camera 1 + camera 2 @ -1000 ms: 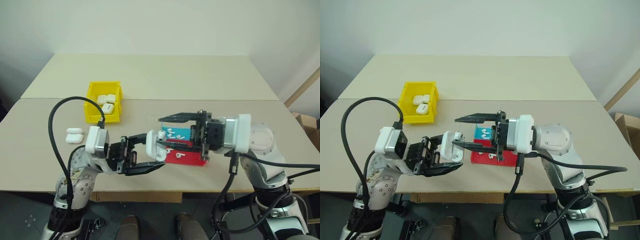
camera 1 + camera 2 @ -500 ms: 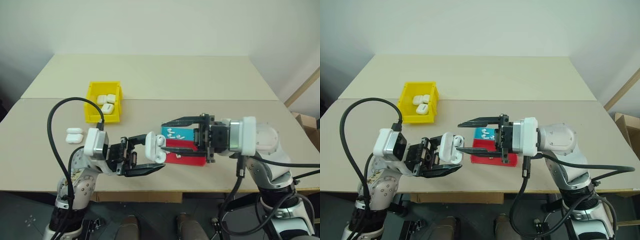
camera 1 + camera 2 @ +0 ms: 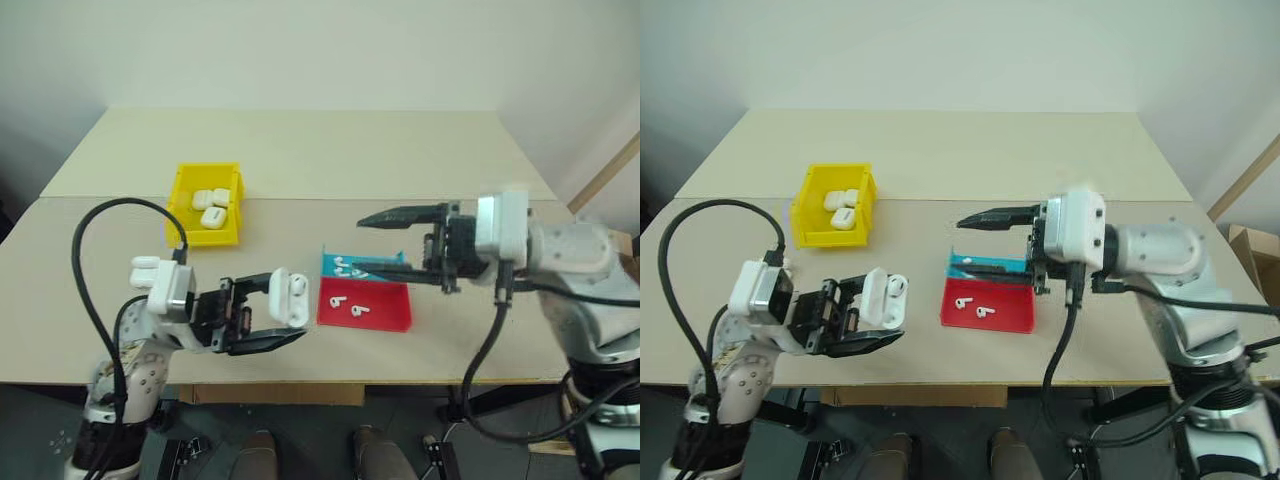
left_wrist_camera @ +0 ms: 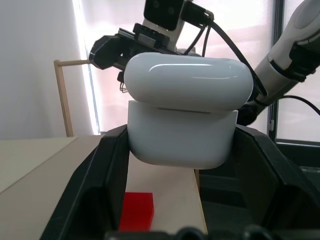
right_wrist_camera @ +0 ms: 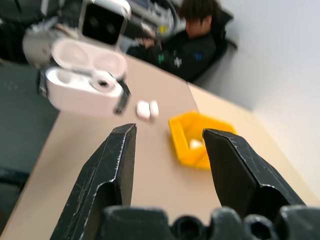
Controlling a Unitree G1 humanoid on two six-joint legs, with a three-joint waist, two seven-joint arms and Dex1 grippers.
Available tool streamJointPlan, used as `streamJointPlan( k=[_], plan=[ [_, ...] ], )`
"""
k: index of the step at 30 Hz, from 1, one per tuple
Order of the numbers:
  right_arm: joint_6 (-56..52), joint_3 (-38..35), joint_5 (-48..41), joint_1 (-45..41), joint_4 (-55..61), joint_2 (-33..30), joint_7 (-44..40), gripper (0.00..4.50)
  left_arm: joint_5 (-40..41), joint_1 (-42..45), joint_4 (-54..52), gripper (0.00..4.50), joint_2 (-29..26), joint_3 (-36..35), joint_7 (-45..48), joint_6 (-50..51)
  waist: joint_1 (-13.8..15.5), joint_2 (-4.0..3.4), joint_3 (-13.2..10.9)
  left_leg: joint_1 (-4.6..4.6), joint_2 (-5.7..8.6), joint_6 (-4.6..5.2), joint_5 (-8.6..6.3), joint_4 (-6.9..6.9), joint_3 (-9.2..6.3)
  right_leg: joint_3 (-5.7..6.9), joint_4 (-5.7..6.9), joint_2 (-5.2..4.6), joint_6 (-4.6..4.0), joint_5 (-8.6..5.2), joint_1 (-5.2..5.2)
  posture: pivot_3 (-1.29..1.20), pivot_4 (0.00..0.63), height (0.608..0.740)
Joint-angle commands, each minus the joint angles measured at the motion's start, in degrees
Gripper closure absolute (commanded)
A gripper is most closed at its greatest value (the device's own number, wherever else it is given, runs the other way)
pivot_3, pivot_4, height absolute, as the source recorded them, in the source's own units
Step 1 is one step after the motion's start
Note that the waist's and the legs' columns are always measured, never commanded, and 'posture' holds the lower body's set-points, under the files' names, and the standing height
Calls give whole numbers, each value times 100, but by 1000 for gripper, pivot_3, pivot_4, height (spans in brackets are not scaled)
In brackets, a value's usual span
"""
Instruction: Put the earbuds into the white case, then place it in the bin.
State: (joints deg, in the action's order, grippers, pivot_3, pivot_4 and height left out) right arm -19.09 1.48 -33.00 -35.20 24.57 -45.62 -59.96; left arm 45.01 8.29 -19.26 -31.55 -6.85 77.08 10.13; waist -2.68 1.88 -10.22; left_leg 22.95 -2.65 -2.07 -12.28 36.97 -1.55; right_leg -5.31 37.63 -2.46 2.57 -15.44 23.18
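The grippers have drawn apart since a second ago.
The left gripper (image 3: 285, 318) clamps the lid-open white case (image 3: 291, 297) near the table's (image 3: 400, 160) front edge; the right gripper (image 3: 385, 243) hangs parted, empty, over the tray (image 3: 385, 310).

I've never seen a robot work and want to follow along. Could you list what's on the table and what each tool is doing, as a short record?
Left tool: shut on the white case, lid open
Right tool: open, empty, above the tray
Tray: red and blue, holds loose earbuds
Bin: yellow, holds several cases
Spare cases: on the table beside the left arm
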Motion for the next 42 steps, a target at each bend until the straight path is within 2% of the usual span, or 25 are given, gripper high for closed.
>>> streamJointPlan(
  k=[1, 5, 8, 13, 16, 27, 34, 42],
  plan=[
    [-547, 102, 220, -423, -174, -365, -74, 1886, 105, -212, 60, 1717, -345, -446, 365, -157, 1, -1, 0, -1, 0, 0, 0, -1, 1, 0, 0, 0, -1, 0, 0, 0, 150, 740],
    [-1022, 934, 852, -1389, -963, -675, -701, 1886, -1, -551, 197, 1717, -589, -841, 469, -325, 0, -4, -3, -3, -3, 0, 0, 0, 12, -7, -5, -1, -1, -1, 1, 0, 150, 740],
    [-1022, 1647, 1581, -2148, -1782, -571, -1073, 1886, -81, -625, 254, 1717, -645, -996, 393, -438, 2, -5, -4, -3, -6, 0, 0, -1, 13, -6, -2, 0, -3, -2, 7, 0, 150, 740],
    [-239, 2868, 2880, -3266, -3494, 133, -1813, 1886, -119, -724, -9, 1717, -476, -985, -19, -484, -4, -6, -5, 5, -6, 0, 0, -2, 13, -5, -5, -1, -4, -2, 11, 0, 150, 740],
    [215, 3241, 3436, -3658, -4425, 635, -1940, 1886, -119, -895, -224, 1717, -403, -914, -119, -481, -12, -7, -6, 10, -7, 0, 0, -3, 11, -3, -1, 0, -6, -1, 17, 0, 150, 740],
    [1069, 3490, 4637, -4368, -7095, 2295, -1473, 1886, -169, -1034, -531, 1717, -300, -752, -424, -485, -9, -10, -7, 27, -6, -1, 0, -2, 14, -6, 27, -1, -15, 4, 51, 0, 150, 740],
    [1167, 3397, 5035, -4636, -8114, 2858, -1151, 1886, -140, -1042, -646, 1717, -285, -685, -551, -469, -19, -12, -8, 38, -5, -1, 1, -3, 16, -9, 38, 0, -16, 5, 74, 0, 150, 740],
    [1254, 3221, 5205, -4753, -8549, 3121, -1092, 1886, -163, -1076, -699, 1717, -235, -590, -625, -504, -83, -12, -8, 41, -5, -1, 1, -4, 16, -10, 40, 0, -17, 5, 79, 0, 150, 740]
  ],
)
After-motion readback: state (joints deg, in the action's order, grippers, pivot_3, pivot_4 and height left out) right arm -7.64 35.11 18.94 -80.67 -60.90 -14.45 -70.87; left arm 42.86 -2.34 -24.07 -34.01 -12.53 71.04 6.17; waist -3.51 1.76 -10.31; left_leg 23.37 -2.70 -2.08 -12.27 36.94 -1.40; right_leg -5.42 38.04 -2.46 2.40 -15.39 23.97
